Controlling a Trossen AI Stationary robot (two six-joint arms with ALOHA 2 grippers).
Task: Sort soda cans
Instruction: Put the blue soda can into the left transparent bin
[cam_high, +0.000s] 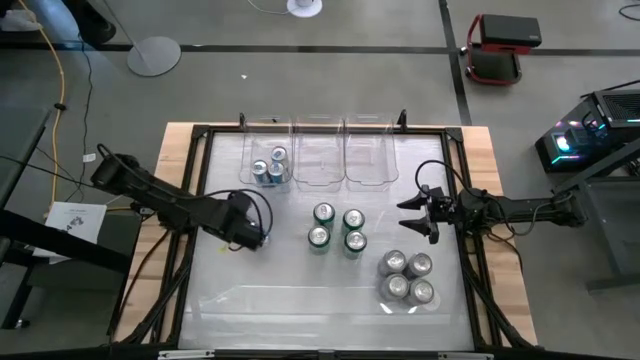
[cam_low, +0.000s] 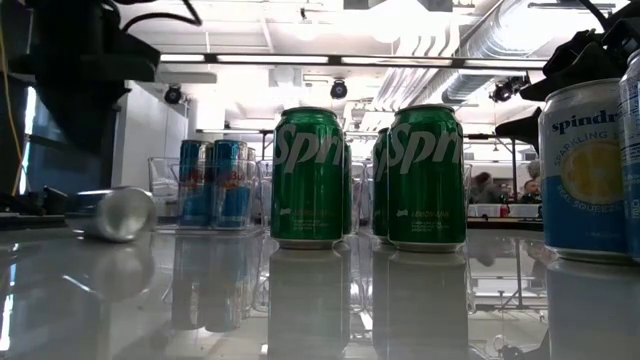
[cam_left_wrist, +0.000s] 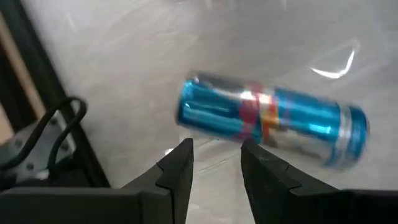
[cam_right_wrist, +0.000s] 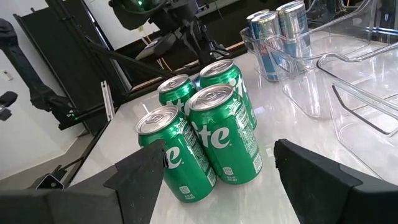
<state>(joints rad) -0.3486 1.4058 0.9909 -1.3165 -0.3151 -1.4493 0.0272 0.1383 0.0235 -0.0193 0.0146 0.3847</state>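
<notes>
A blue soda can lies on its side on the white table, its silver end facing the low camera. My left gripper hovers just above it, pointing steeply down. Its fingers stand a narrow gap apart with nothing between them, and the can lies just beyond the tips. Three blue cans stand in the left clear bin. Several green cans stand on their bases mid-table, and several silver-grey cans stand at the near right. My right gripper waits open at the right, pointing at the green cans.
Three clear bins stand side by side at the table's far edge; the middle and right ones hold nothing. A black frame runs round the table. There is bare table between my left gripper and the green cans, and along the near edge.
</notes>
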